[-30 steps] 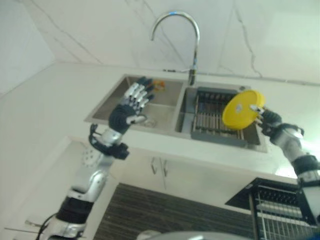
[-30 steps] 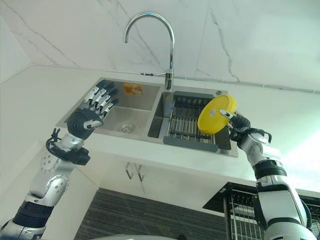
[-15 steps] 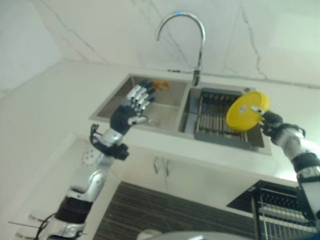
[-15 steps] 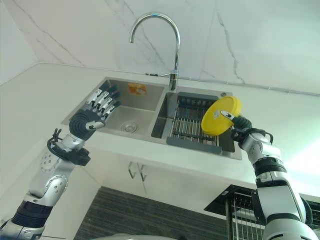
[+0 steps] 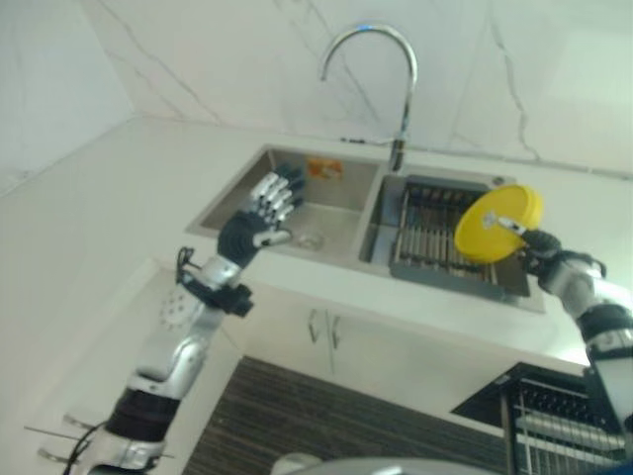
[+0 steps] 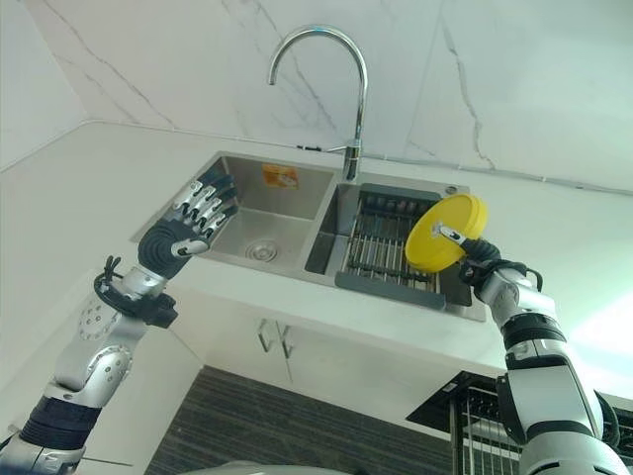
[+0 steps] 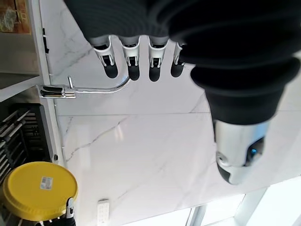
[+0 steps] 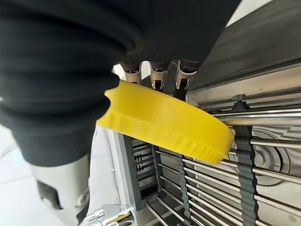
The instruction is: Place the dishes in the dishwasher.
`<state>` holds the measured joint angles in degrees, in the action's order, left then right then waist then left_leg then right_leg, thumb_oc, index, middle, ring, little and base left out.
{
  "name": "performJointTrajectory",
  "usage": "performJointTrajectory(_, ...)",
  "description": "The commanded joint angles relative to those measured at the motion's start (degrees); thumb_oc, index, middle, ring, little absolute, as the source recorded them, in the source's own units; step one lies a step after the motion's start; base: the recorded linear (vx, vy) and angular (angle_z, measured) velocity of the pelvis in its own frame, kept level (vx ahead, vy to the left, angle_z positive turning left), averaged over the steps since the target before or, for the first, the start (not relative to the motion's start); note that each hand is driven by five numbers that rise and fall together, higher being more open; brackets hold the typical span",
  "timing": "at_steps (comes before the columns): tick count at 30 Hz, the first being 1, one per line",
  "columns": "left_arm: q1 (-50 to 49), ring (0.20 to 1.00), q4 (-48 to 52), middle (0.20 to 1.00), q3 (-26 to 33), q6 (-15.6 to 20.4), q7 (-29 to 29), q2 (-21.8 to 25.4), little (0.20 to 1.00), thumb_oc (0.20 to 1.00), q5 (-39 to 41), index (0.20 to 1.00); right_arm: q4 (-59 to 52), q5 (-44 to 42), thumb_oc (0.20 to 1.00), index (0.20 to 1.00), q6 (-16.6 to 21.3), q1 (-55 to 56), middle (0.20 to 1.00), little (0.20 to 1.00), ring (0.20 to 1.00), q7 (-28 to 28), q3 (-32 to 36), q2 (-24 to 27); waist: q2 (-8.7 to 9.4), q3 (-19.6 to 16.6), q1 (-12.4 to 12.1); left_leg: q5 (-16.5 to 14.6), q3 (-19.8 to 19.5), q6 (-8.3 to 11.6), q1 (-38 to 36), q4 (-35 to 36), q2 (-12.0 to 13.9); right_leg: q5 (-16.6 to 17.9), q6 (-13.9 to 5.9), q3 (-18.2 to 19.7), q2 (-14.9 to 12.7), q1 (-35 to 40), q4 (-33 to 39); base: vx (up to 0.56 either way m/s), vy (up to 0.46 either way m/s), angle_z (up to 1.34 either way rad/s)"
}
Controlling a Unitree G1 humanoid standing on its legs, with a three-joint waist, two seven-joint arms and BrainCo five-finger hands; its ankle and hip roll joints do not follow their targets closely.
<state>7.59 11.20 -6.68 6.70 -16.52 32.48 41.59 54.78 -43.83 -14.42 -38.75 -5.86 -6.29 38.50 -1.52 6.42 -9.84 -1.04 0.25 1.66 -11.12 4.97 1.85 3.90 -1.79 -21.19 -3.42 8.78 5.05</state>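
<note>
Hovering open-fingered over the left basin of the brushed-steel double sink (image 6: pixel 259 213): left hand (image 6: pixel 193 220), idle, fingers spread. Pinching a round yellow plastic plate (image 6: pixel 446 233) by its ribbed edge above the dark slatted draining rack (image 6: pixel 381 252): right hand (image 6: pixel 478 267), fingers open. Risking a slip from that ribbed rim, or a knock against the white marble bench (image 6: pixel 574 223).
</note>
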Motion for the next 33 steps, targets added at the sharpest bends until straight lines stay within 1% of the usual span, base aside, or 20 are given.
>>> performJointTrajectory(1, 1.2, 1.0, 1.5, 1.0, 0.3, 1.5, 0.4, 2.8, 1.0, 1.0, 0.5, 1.0, 1.9, 0.2, 1.0, 1.0, 3.0, -7.9, 1.0, 1.0, 1.0, 0.0, -2.9, 0.1, 2.2, -1.3, -2.0, -1.9, 4.8, 2.57, 1.2, 0.0, 1.3, -6.0, -4.32, -0.1, -2.8, 4.0, -0.1, 0.06, -0.021, 0.04)
performJointTrajectory(2, 1.2, 1.0, 1.4, 1.0, 0.4, 1.1, 0.3, 3.0, 1.0, 1.0, 0.4, 1.0, 2.3, 0.0, 1.0, 1.0, 3.4, -8.0, 1.0, 1.0, 1.0, 0.8, -2.8, 0.1, 2.14, -1.2, -2.0, -1.9, 4.9, 2.57, 1.2, 0.0, 1.3, -6.0, -4.31, -0.2, -2.8, 4.0, -0.1, 0.06, -0.026, 0.06)
performJointTrajectory(3, 1.1, 1.0, 1.5, 1.0, 0.4, 0.8, 0.5, 3.0, 1.0, 1.0, 0.3, 1.0, 2.4, -0.1, 0.583, 0.583, 3.6, -7.9, 0.583, 0.583, 0.583, 1.5, -2.7, 0.1, 2.07, -1.2, -2.0, -1.9, 4.9, 2.56, 1.3, 0.0, 1.3, -6.1, -4.29, -0.2, -2.8, 4.0, -0.1, 0.06, -0.024, 0.08)
performJointTrajectory(4, 1.1, 1.0, 1.5, 1.0, 0.3, 0.8, 0.6, 3.0, 1.0, 1.0, 0.1, 1.0, 2.8, -0.3, 0.467, 0.467, 3.7, -8.1, 0.467, 0.467, 0.467, 1.9, -2.6, 0.1, 2.0, -1.2, -2.0, -1.8, 4.9, 2.55, 1.3, 0.0, 1.3, -6.1, -4.28, -0.1, -2.7, 4.0, -0.1, 0.06, -0.025, 0.1)
performJointTrajectory(5, 1.1, 1.0, 1.5, 1.0, 0.2, 0.5, 0.8, 3.2, 1.0, 1.0, 0.0, 1.0, 3.8, -1.1, 0.2, 0.2, 3.9, -8.4, 0.2, 0.2, 0.2, 2.3, -2.4, 0.1, 1.9, -1.2, -2.1, -1.8, 4.9, 2.61, 1.4, 0.0, 1.4, -6.1, -4.31, -0.2, -2.7, 4.0, -0.1, 0.07, -0.025, 0.16)
performJointTrajectory(7, 0.9, 1.0, 1.5, 1.0, 0.5, 0.0, 0.8, 3.6, 1.0, 1.0, 0.1, 1.0, 5.4, -1.5, 0.2, 0.2, 4.8, -8.5, 0.2, 0.2, 0.2, 2.0, -1.5, 0.5, 1.73, -1.3, -2.3, -1.6, 4.8, 2.69, 1.6, 0.0, 1.4, -6.1, -4.35, -0.3, -2.8, 3.9, -0.1, 0.09, -0.034, 0.15)
performJointTrajectory(12, -0.6, 1.0, 1.3, 1.0, 1.2, -1.1, 0.3, 4.5, 1.0, 1.0, 0.1, 1.0, 5.5, -2.3, 0.2, 0.2, 7.6, -8.2, 0.2, 0.2, 0.2, 4.4, 0.2, 1.6, 1.16, -1.1, -2.4, -1.0, 5.4, 3.22, 2.2, 0.0, 1.8, -5.9, -4.52, -0.9, -2.9, 3.6, -0.1, 0.07, -0.028, 0.04)
performJointTrajectory(16, -0.8, 1.0, 1.5, 1.0, 1.6, -1.4, 0.4, 5.1, 1.0, 1.0, 0.9, 1.0, 4.9, -4.2, 0.2, 0.2, 9.8, -8.6, 0.2, 0.2, 0.2, 6.0, 1.5, 2.6, 0.78, -0.7, -2.2, -0.6, 5.5, 3.62, 2.9, 0.0, 2.1, -5.8, -4.68, -1.0, -3.1, 3.0, -0.1, 0.0, -0.007, 0.01)
performJointTrajectory(21, -1.0, 1.0, 1.4, 1.0, 1.8, -0.6, 0.1, 5.1, 1.0, 1.0, 1.6, 1.0, 3.7, -6.4, 0.2, 0.2, 13.2, -7.9, 0.2, 0.2, 0.2, 7.0, 2.8, 2.2, 0.7, -0.6, -2.1, -0.7, 5.6, 3.62, 3.0, 0.0, 2.2, -5.6, -4.77, -1.2, -3.3, 2.8, -0.1, -0.06, 0.003, 0.01)
performJointTrajectory(22, -1.1, 1.0, 1.2, 1.0, 1.7, -0.1, 0.0, 5.0, 1.0, 1.0, 1.6, 1.0, 2.7, -5.8, 0.2, 0.2, 15.9, -7.6, 0.2, 0.2, 0.2, 8.8, 2.7, 1.8, 0.75, -0.7, -2.0, -0.7, 5.6, 3.54, 2.8, 0.0, 2.2, -5.6, -4.74, -1.2, -3.3, 2.8, -0.1, -0.05, 0.01, 0.02)
performJointTrajectory(25, -1.2, 1.0, 0.7, 1.0, 1.1, 1.0, -0.1, 4.5, 1.0, 1.0, 1.6, 1.0, -0.8, -7.5, 0.2, 0.2, 19.0, -7.1, 0.2, 0.2, 0.2, 11.0, 3.1, 0.7, 0.78, -1.0, -1.6, -1.1, 5.9, 3.33, 2.4, 0.0, 2.2, -5.6, -4.75, -1.0, -3.2, 3.0, -0.1, -0.05, 0.01, 0.0)
performJointTrajectory(28, -1.3, 1.0, 0.6, 1.0, 0.8, 1.7, -0.3, 3.8, 1.0, 1.0, 1.2, 1.0, -3.4, -9.5, 0.2, 0.2, 20.6, -6.5, 0.2, 0.2, 0.2, 10.3, 3.2, 0.0, 0.87, -1.1, -1.1, -1.3, 6.3, 3.17, 2.0, 0.0, 2.2, -5.6, -4.64, -0.7, -3.1, 3.2, -0.1, -0.06, 0.015, -0.03)
performJointTrajectory(33, -2.3, 1.0, 0.8, 1.0, 0.8, 2.8, -1.1, 2.7, 1.0, 1.0, 1.0, 1.0, -9.5, -10.2, 0.2, 0.2, 24.6, -4.6, 0.2, 0.2, 0.2, 9.7, 4.9, 0.2, 1.24, -1.3, -0.2, -1.6, 6.6, 2.98, 1.6, 0.0, 2.3, -5.7, -4.49, 0.1, -2.7, 3.2, -0.1, -0.05, 0.012, -0.02)
